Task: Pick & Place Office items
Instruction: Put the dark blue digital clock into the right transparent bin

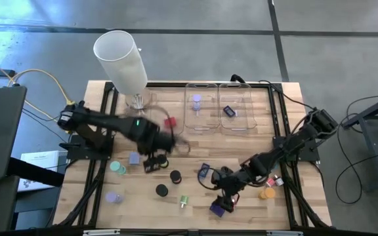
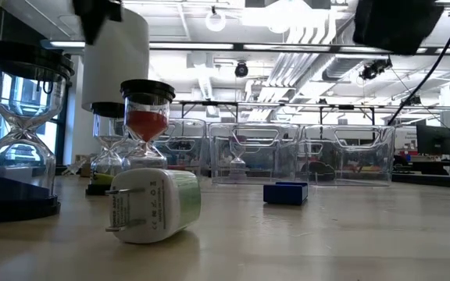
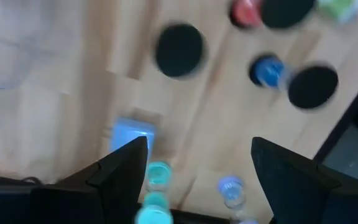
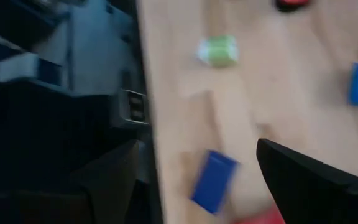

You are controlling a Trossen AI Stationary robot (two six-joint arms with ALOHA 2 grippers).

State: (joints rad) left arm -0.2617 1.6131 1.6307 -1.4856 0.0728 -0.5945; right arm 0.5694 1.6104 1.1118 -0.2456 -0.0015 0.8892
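Office items lie scattered across the table [image 1: 97,196] – teal cap [image 1: 117,168] and lavender block [image 1: 134,158] just left of the left gripper [image 1: 153,162], black discs [image 1: 175,176] right of it. Left gripper partly open, empty (view blurred). Right gripper [image 1: 229,195] open, empty, over the blue block [image 1: 218,208]. Risk – crowded pieces; a descending finger could knock a neighbour away.

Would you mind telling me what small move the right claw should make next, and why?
Probably lower the right claw onto the blue block. In the right wrist view its fingers are spread and empty, with the block lying on the table between them. The left claw hovers mid-table.
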